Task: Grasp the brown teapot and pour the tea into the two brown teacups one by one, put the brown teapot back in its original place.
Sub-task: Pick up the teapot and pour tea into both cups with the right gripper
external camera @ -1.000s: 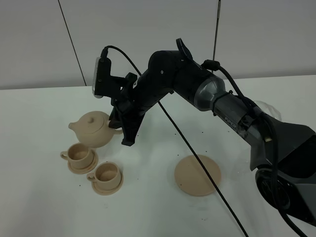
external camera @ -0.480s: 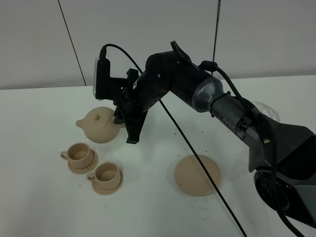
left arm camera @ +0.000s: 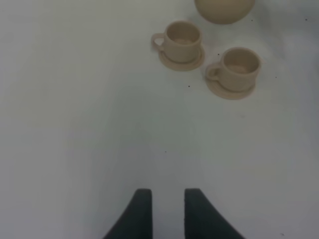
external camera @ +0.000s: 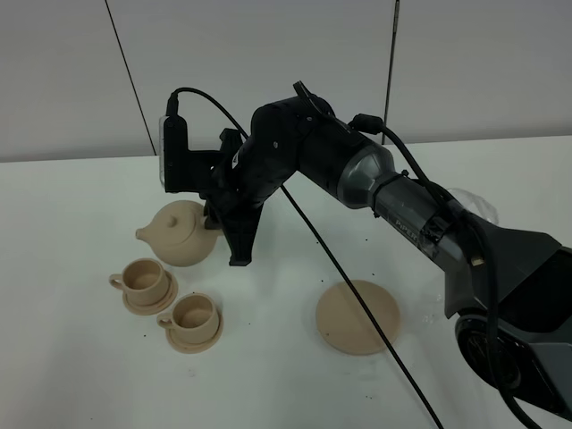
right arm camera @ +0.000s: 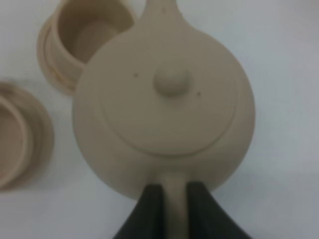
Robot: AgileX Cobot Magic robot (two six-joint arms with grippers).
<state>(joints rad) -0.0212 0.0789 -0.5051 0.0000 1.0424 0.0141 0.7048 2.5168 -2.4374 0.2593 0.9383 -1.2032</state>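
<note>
Squat tan matte teapot point(external camera: 179, 234), knob-lidded, apparently aloft, handle in pinch of right gripper point(right arm camera: 173, 188); left gripper point(left arm camera: 167, 193) jaws apart.

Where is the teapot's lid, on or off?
On. The lid sits flush in the mouth of the brown teapot, knob up.

The brown teapot point(external camera: 179, 237) hangs a little further right than a second ago, its spout drawn back from above the far teacup point(external camera: 143, 279). Half a second ago it was higher, and now it is lower again. The right arm point(external camera: 313, 147) carrying it has shifted down and leftward, and its wrist camera point(external camera: 172, 154) now sits lower and further left.
</note>
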